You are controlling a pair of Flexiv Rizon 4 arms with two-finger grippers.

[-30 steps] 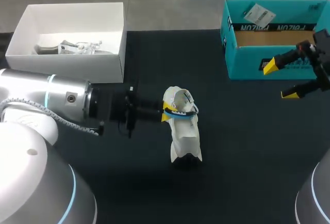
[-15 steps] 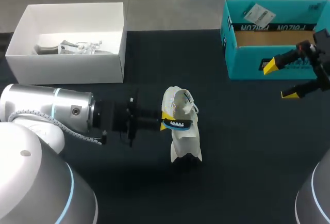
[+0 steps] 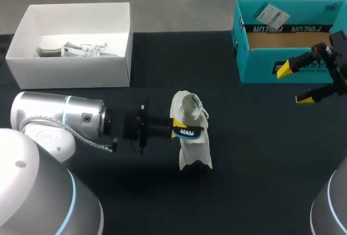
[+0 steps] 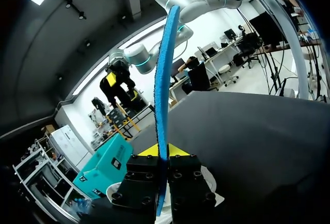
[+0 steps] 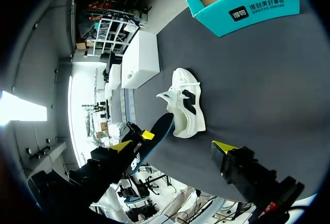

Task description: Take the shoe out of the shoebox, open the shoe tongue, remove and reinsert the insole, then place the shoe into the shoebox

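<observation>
Progress: shoe (image 3: 194, 143) is out of the teal shoebox (image 3: 265, 64) and sits on the dark table (image 3: 260, 154), well apart from the box, which lies off to the shoe's far right. Step one looks done. The tongue (image 3: 187, 104) seems lifted at the shoe's far end, though how wide it is open is hard to tell.

The insole (image 3: 187, 132) is out of the shoe. The left gripper (image 3: 176, 128) comes in from the shoe's left and its jaws pinch the insole from two sides. In the left wrist view the blue insole (image 4: 164, 79) stands edge-on, clamped between the fingers. It hangs just over the shoe's opening, so I judge this as mid insole step: removal done, reinsertion not done.

The right gripper (image 3: 293, 84) hangs far to the shoe's right, close by the shoebox, jaws spread wide and holding nothing. In its wrist view the shoe (image 5: 183, 108) and the insole (image 5: 152, 139) sit well ahead of it.

A white box (image 3: 70, 72) stands to the shoe's far left, with some pale contents I cannot make out.

Left to do: seat the insole back inside, then carry the shoe into the shoebox. Roughly halfway, by my read.
</observation>
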